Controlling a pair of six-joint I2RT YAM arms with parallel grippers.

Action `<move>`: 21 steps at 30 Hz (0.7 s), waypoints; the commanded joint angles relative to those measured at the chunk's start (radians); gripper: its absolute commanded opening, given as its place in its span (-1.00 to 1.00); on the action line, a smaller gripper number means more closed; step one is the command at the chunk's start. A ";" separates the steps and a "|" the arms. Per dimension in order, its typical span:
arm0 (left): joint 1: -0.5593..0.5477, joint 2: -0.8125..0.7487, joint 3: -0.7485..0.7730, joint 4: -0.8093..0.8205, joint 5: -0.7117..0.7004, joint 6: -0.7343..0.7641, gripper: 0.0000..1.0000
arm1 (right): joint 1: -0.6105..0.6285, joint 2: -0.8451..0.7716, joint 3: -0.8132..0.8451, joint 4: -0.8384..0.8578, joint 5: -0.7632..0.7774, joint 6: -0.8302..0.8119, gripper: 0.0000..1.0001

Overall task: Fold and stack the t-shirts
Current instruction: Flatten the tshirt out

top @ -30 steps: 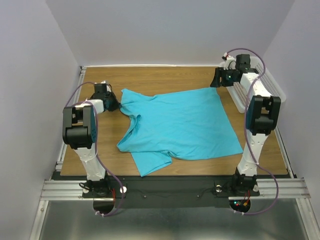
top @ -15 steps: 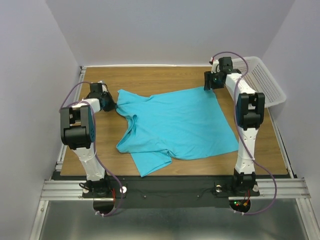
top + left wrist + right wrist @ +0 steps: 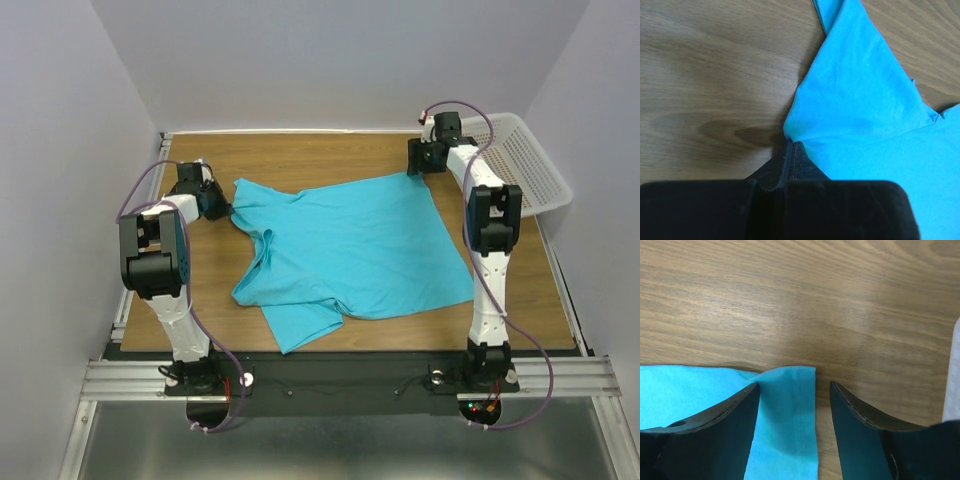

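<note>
T-shirt (image 3: 350, 250): one turquoise short-sleeved shirt, spread nearly flat on the wooden table (image 3: 300, 155). Its neck is to the left and its hem to the right. The near sleeve is partly folded under, and creases run around the collar.
Left gripper (image 3: 791, 150): at the far left of the shirt, low over the table. Its fingers are together and pinch a peak of cloth at the far sleeve, which rises into them in the left wrist view.
Right gripper (image 3: 794, 385): at the far right hem corner. Its fingers (image 3: 740, 415) are apart and straddle that corner, with the stitched hem lying between them. No cloth is clamped. Whether the tips touch the table cannot be told.
White perforated basket (image 3: 530, 160): at the far right edge of the table, just beside the right arm, with nothing visible inside.
Change over the last second: the right gripper has moved slightly leftward at the hem corner, and its fingers have narrowed a little. The left gripper has drawn its sleeve slightly left and far, and the whole shirt has slid a little to the left with it.
Meaning for the task: one far corner is secured and the other is lined up for a pinch. The step in hand appears to be taking the far edge at both ends.
Progress: early. No fold has been made and no stack begun.
Risk: the thin hem may slip out if the right fingers close too high.
</note>
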 commanded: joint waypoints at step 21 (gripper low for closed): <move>0.026 -0.014 0.088 -0.043 -0.007 0.039 -1.00 | 0.007 0.010 0.108 0.029 -0.002 0.021 0.26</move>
